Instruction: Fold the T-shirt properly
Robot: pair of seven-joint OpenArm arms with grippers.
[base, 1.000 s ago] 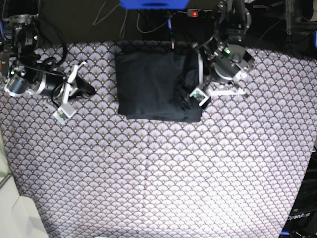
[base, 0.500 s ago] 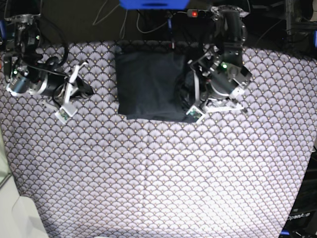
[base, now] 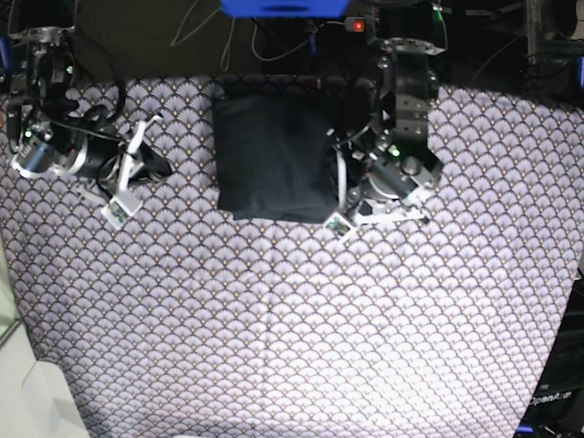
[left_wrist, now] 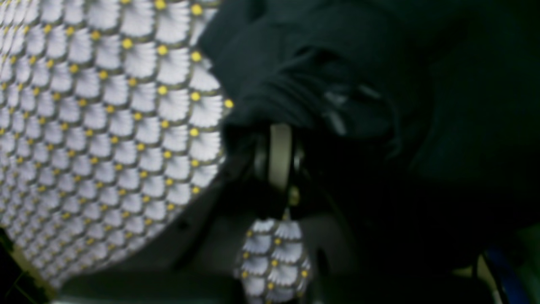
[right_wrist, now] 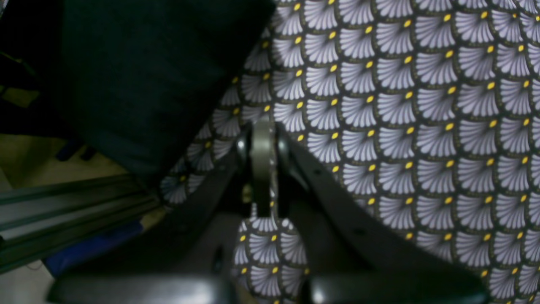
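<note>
Left wrist view: the closed left gripper (left_wrist: pixel 280 158) touches the dark T-shirt's (left_wrist: pixel 358 63) bunched edge.

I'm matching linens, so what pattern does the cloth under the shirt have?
Pale scallops with dark outlines and yellow dots, clearest in the right wrist view.

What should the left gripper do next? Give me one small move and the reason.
Probably ease the left gripper sideways to lay the edge flatter: its shut fingertips are at the dark T-shirt's edge, where the fabric looks bunched.
</note>
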